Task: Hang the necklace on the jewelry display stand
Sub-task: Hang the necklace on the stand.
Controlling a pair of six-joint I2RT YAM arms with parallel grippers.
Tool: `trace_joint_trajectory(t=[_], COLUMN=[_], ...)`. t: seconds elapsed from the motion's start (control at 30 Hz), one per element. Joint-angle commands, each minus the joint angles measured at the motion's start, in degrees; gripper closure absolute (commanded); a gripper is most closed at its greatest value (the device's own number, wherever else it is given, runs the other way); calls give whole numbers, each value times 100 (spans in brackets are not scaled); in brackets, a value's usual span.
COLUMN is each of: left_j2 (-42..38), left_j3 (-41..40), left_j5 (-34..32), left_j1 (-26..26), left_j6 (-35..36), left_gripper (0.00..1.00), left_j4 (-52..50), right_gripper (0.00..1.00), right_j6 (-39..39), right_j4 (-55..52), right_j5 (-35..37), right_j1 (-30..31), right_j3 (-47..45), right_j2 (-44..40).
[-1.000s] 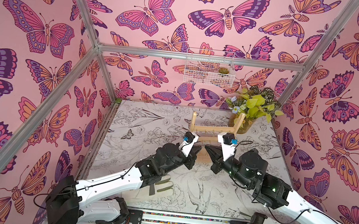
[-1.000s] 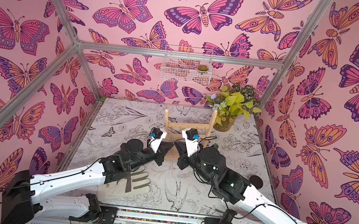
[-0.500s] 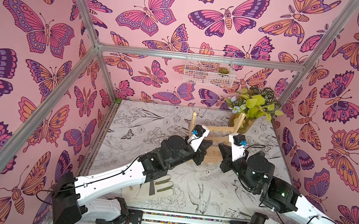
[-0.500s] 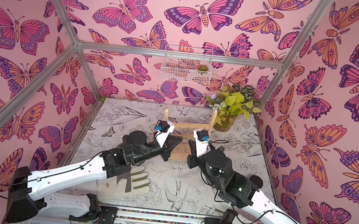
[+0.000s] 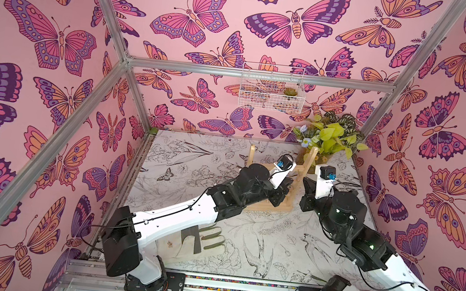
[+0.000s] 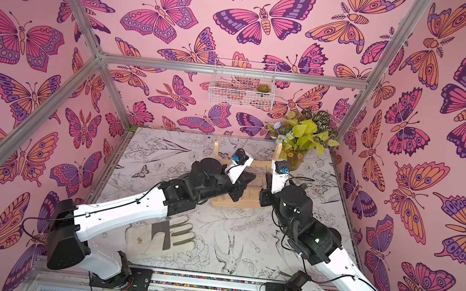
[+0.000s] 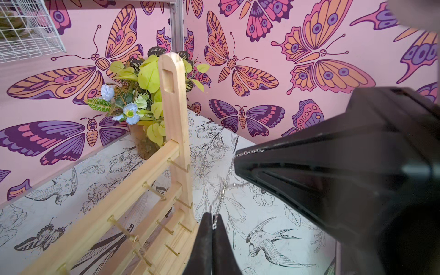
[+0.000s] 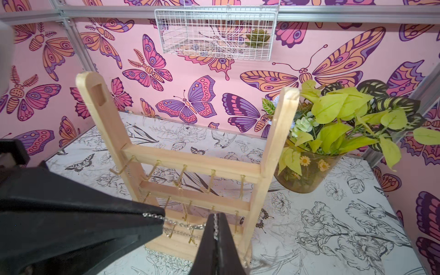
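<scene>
The necklace (image 7: 225,185) is a thin silver chain stretched between both grippers, and the right wrist view shows it as a short span (image 8: 183,224) in front of the lowest hooks. My left gripper (image 7: 213,220) is shut on one end. My right gripper (image 8: 216,219) is shut on the other. The jewelry display stand (image 8: 195,164), light wood with rows of gold hooks, stands upright just behind the chain. In both top views the left gripper (image 5: 284,188) (image 6: 247,181) and right gripper (image 5: 307,185) (image 6: 266,183) are a short gap apart, by the stand's right upright. There the chain is too fine to see.
A potted plant (image 5: 329,137) in a clear pot stands right behind the stand's right upright. A white wire basket (image 5: 271,90) hangs on the back wall. A pale work glove (image 5: 201,245) lies at the front left, under the left arm.
Both arms have moved away from the front edge toward the stand, and the gripper tips are now by its right upright. Both grippers stay shut.
</scene>
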Motion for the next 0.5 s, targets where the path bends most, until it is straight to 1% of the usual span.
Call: trace_joint_trajectory(t=[0.0, 0.13, 0.47], left_j2=[247, 514, 887], left_j3=[360, 629, 963], left_j5=[64, 121, -192], left_j1=[-18, -20, -3], left_j6=[96, 89, 191], left_gripper=[100, 100, 100], left_j4=[-216, -265, -495], right_gripper=[100, 100, 100], right_j6=[1, 69, 209], right_j4=[-34, 64, 533], right_j5=[-251, -446, -867], right_j1=[-286, -534, -986], right_j3=[-27, -115, -436], right_j2=[15, -11, 19])
